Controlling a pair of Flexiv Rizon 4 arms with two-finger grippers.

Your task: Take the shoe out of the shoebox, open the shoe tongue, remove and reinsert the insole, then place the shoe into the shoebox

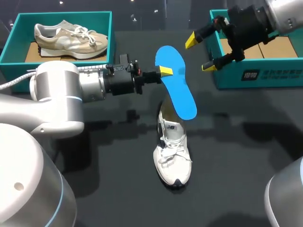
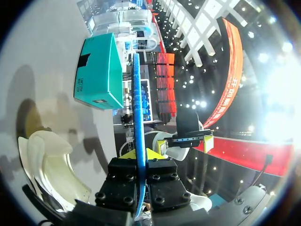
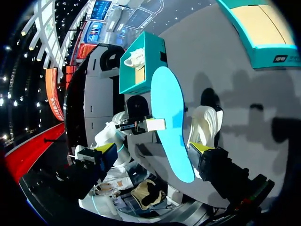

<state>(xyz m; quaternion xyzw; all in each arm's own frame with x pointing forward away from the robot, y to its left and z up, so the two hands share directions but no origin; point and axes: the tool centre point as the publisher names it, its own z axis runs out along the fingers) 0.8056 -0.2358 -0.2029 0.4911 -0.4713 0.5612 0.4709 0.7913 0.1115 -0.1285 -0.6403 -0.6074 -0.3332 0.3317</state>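
My left gripper is shut on the edge of a blue insole and holds it in the air above the table. In the left wrist view the insole shows edge-on, pinched between the yellow tips of the gripper. Below it a white shoe lies on the black table, toe toward the front edge. My right gripper stands open to the right of the insole's far end, not touching it. From the right wrist view the insole stands ahead of the open gripper, with the shoe beyond.
A teal shoebox with a cardboard floor stands at the back right, just behind my right gripper. Another teal box at the back left holds a beige shoe.
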